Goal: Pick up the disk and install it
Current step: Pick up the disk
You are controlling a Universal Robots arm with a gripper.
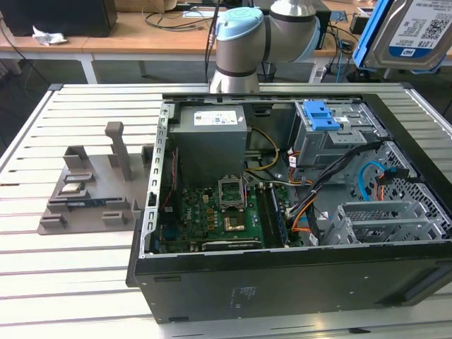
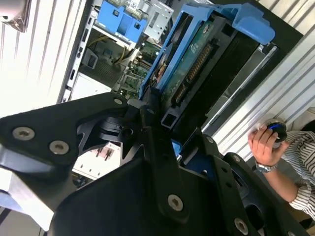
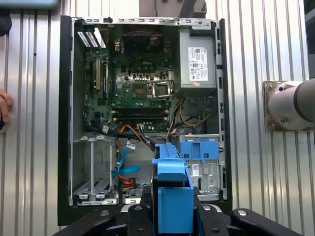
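The disk [image 1: 413,28], a silver drive with a white-and-blue label in a blue carrier, hangs high at the exterior view's right, above the open computer case [image 1: 282,272]. In the second wrist view my gripper [image 2: 170,130] is shut on the disk [image 2: 197,54], black fingers [image 2: 147,110] clamping its lower end, connector edge showing. In the first wrist view the disk [image 3: 172,196] is seen edge-on in the gripper [image 3: 172,216], above the case's drive end. The grey drive cage [image 1: 332,138] with a blue latch [image 1: 321,115] sits at the case's far right.
Inside the case lie the power supply box [image 1: 212,138], motherboard [image 1: 219,212] and loose cables [image 1: 353,166]. A grey fixture [image 1: 92,187] stands on the slatted table at the exterior view's left. A person's hand [image 2: 266,142] rests beside the case.
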